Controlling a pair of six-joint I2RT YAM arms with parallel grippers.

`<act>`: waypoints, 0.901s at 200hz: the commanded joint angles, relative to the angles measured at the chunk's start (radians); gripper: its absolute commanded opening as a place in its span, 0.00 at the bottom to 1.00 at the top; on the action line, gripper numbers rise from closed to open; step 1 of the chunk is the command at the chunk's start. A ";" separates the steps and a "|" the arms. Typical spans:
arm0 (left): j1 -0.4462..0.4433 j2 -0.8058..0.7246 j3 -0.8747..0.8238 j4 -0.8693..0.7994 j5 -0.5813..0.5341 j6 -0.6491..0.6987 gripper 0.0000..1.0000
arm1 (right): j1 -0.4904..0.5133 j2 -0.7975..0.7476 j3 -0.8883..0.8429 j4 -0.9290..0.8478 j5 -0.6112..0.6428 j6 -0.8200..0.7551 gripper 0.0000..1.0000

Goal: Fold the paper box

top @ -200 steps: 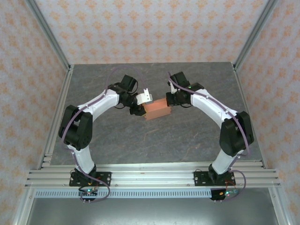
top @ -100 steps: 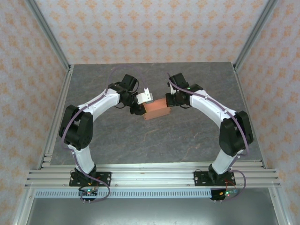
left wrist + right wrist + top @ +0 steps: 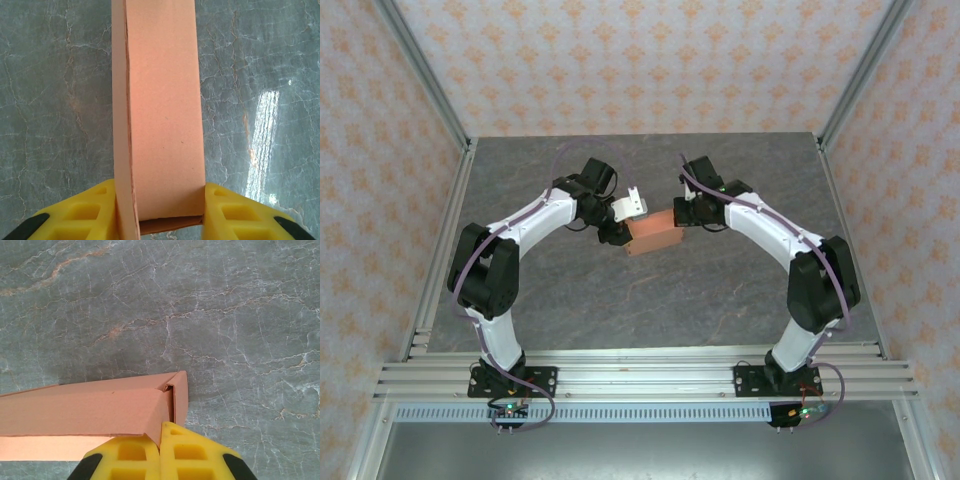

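The salmon-orange paper box (image 3: 655, 235) is held just above the middle of the grey table, between both arms. My left gripper (image 3: 623, 232) is shut on its left end. In the left wrist view the yellow fingers (image 3: 95, 210) press both long sides of the box (image 3: 162, 100), and a side panel stands slightly loose along the left edge. My right gripper (image 3: 681, 214) meets the right end. In the right wrist view its jaws (image 3: 161, 432) are closed together on the corner of a folded end flap of the box (image 3: 80, 407), beside a small open gap at that end.
The grey marble-patterned table (image 3: 720, 290) lies bare around the box. Aluminium frame posts (image 3: 425, 90) and patterned walls close in the left, right and back sides. The arm bases sit on the rail at the near edge.
The left wrist has barely moved. The right arm and the box's right end have barely moved.
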 commanded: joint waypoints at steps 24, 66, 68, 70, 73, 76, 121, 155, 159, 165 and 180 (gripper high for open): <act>0.018 0.006 0.000 -0.046 -0.165 -0.011 0.31 | -0.033 0.018 0.104 -0.166 -0.023 0.005 0.04; 0.017 0.010 0.005 -0.051 -0.173 -0.005 0.31 | -0.048 0.024 0.118 -0.192 -0.059 -0.001 0.05; 0.017 0.010 0.004 -0.051 -0.174 -0.004 0.31 | -0.048 0.025 0.117 -0.195 -0.057 -0.001 0.05; 0.018 0.011 0.005 -0.051 -0.174 -0.004 0.31 | -0.047 0.026 0.116 -0.194 -0.056 -0.002 0.05; 0.017 0.011 0.006 -0.051 -0.174 -0.004 0.31 | -0.048 0.027 0.114 -0.194 -0.055 -0.002 0.05; 0.017 0.011 0.006 -0.052 -0.173 -0.003 0.31 | -0.048 0.027 0.111 -0.192 -0.051 -0.004 0.05; 0.017 0.013 0.009 -0.059 -0.178 -0.005 0.30 | -0.049 0.026 0.067 -0.182 0.037 -0.063 0.05; 0.017 0.013 0.010 -0.060 -0.181 -0.004 0.30 | -0.059 0.040 0.107 -0.202 0.074 -0.110 0.04; 0.017 0.013 0.011 -0.060 -0.182 -0.005 0.30 | -0.059 0.044 0.111 -0.203 0.073 -0.114 0.04; 0.017 0.013 0.011 -0.061 -0.183 -0.004 0.30 | -0.059 0.051 0.120 -0.208 0.069 -0.124 0.04; 0.017 0.013 0.009 -0.062 -0.186 -0.003 0.30 | -0.061 0.065 0.133 -0.220 0.076 -0.130 0.04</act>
